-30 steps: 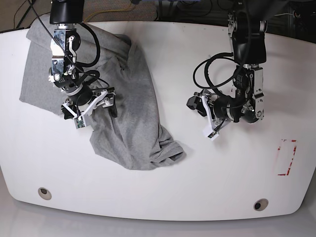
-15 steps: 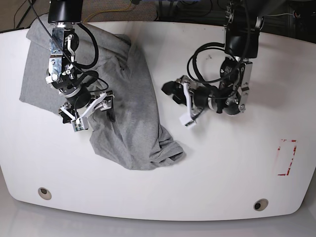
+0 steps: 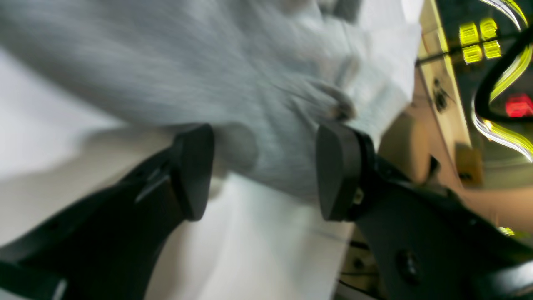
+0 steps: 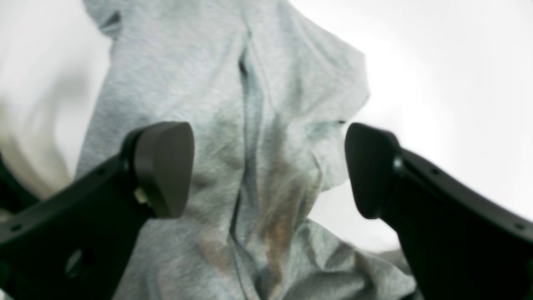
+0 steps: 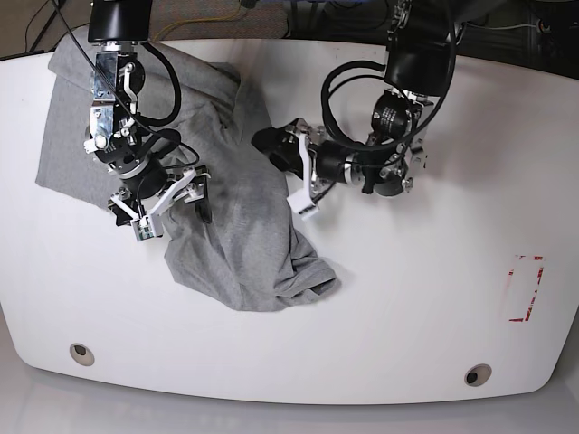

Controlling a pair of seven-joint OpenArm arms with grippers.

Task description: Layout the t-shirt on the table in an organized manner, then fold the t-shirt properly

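Lying: t-shirt (image 5: 231, 208) crumpled on the bench (image 5: 407, 298), over its far corner on the base view's left, one long fold trailing toward the bench middle and ending in a bunched lump.
Shirt, far part: flatter, reaching the bench's back edge.
Shirt, near part: heavily wrinkled, folded over itself.
Right hand (image 5: 167, 203): over the shirt's middle, above the cloth just left of the long fold; fingers spread wide, nothing between them. Wrist view shows grey cloth (image 4: 258, 166) beneath the gap between the two dark pads (image 4: 162, 166); whether the pads touch the cloth, cannot tell.
Left hand (image 5: 288, 172): at the shirt's right edge, reaching in from the bench middle; fingers parted, gripping nothing. Wrist view is blurred; it shows the shirt's edge (image 3: 258, 108) lying past the two pads (image 3: 333, 166), white bench under them.
Left arm: bent low over the bench, cables looping above it, right of the shirt.
Red tape mark (image 5: 525, 289): well apart from the shirt, near the bench's right edge in the base view.
Grommet holes (image 5: 81, 353): two along the near edge, both clear of the shirt.
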